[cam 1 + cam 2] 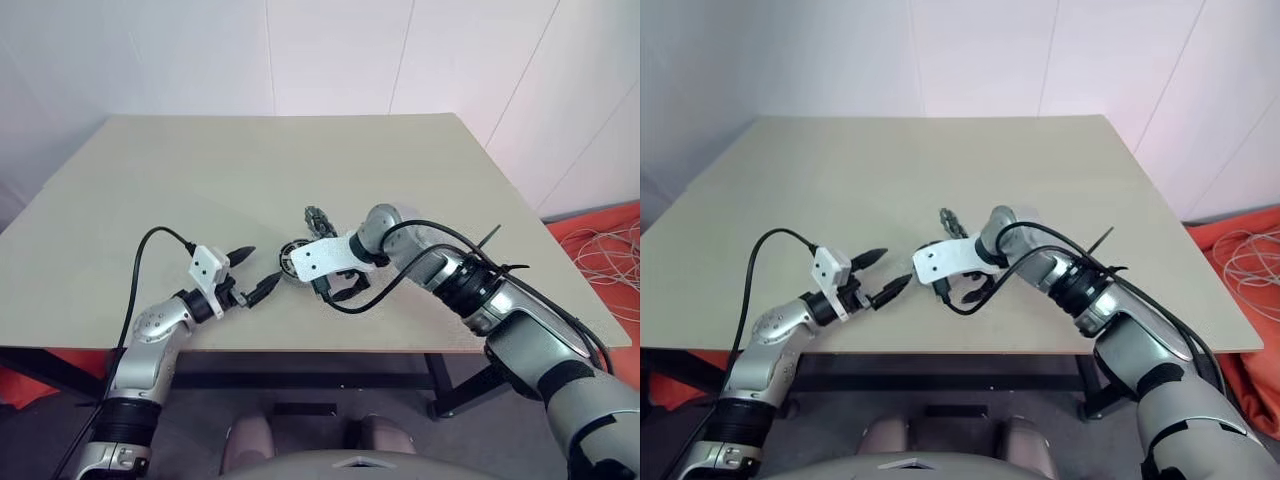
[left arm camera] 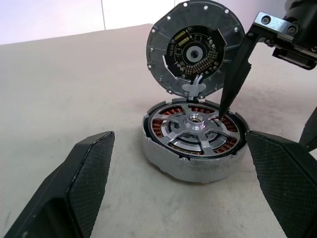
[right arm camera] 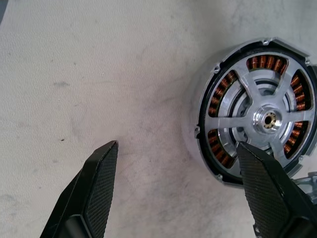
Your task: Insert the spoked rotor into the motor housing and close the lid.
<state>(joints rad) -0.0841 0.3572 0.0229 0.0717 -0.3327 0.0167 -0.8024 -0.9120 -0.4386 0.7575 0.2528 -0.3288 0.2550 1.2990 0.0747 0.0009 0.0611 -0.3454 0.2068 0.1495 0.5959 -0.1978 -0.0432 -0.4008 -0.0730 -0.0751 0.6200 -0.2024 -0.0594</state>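
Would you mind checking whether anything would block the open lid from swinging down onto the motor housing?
Yes: one finger of the right gripper reaches down in front of the upright lid, its tip over the spoked rotor already seated in the motor housing. Nothing else visible blocks it.

The spoked rotor [image 2: 195,130] sits inside the motor housing [image 2: 193,158] on the table [image 1: 300,180] — the lid [image 2: 194,47] stands tilted up behind it. The left gripper [image 1: 258,272] lies left, the right gripper [image 1: 335,290] just right.
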